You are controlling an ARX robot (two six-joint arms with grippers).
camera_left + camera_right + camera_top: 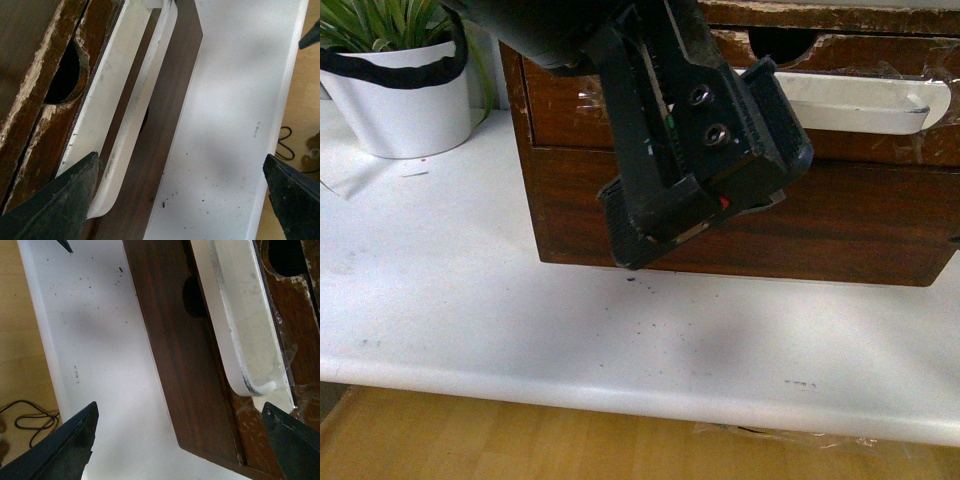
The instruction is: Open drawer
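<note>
The drawer [880, 60] is the upper one of a wooden chest, scratched, with a long white handle [865, 102] and a half-round notch [780, 45]. My left gripper [705, 175] hangs open close before the handle's left end and covers it. In the left wrist view the handle [125, 100] and notch [62, 75] run beside the open left gripper [180, 200], with one fingertip [65, 200] over the handle's end. My right gripper [177, 445] is open by the handle's other end [250, 335], holding nothing. It is out of the front view.
The plain lower drawer front [750, 215] sits under it. The chest stands on a white table [470, 300] with dark crumbs. A white plant pot [405, 100] stands at the back left. The table's front edge [720, 405] drops to a wooden floor with cables [30, 417].
</note>
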